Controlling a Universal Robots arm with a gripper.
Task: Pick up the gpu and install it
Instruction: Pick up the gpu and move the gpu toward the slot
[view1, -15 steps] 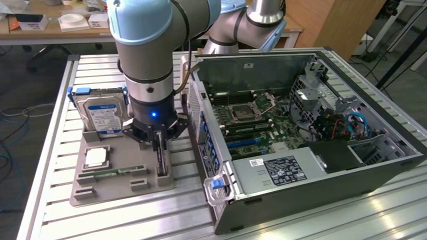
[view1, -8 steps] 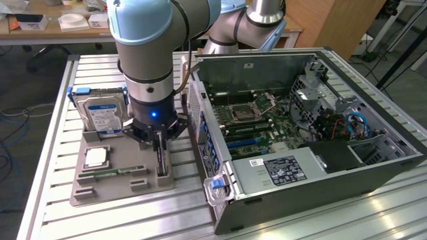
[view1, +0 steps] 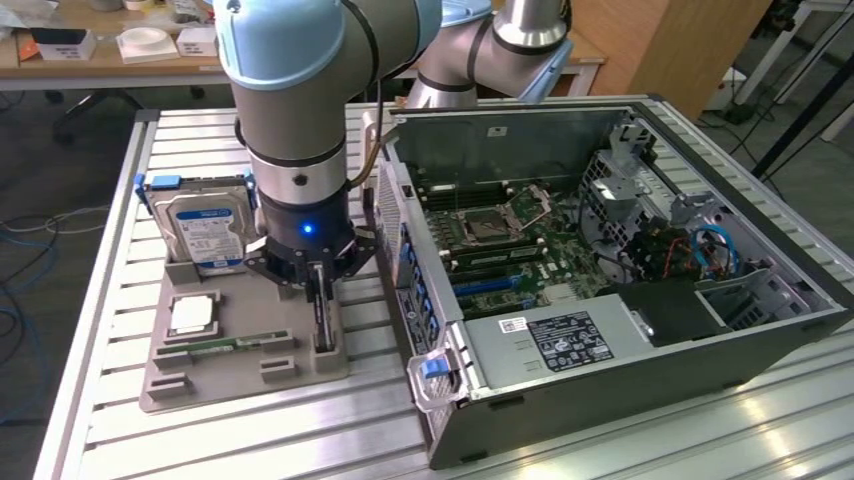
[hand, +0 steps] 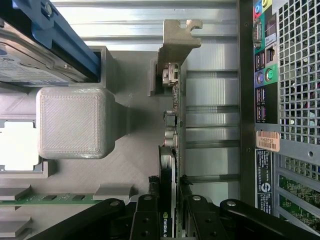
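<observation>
The pincer (hand: 169, 189) clasps the gpu (hand: 170, 125) from both sides; the gpu stands on edge in the grey holder (view1: 240, 385) on the table (view1: 267, 445).

Silver hard drive (view1: 200, 232) upright at far edge of grey holder tray (view1: 227, 385); square processor (view1: 194, 315) flat and green memory stick (view1: 220, 346) on edge mid-tray. Open computer case (view1: 494, 135) just beside tray, on slatted table (view1: 200, 440).

A robotics lab or workshop — a robot arm (view1: 287, 90) stands over a slotted aluminium counter (view1: 747, 420) that carries an opened computer case (view1: 627, 250) and a grey printed holder (view1: 240, 375), with a hard drive (view1: 203, 228) and the gpu (view1: 322, 310) stood in its slots. Behind are wooden desks (view1: 80, 75) — and loose cables (view1: 34, 235) trail across the floor.
</observation>
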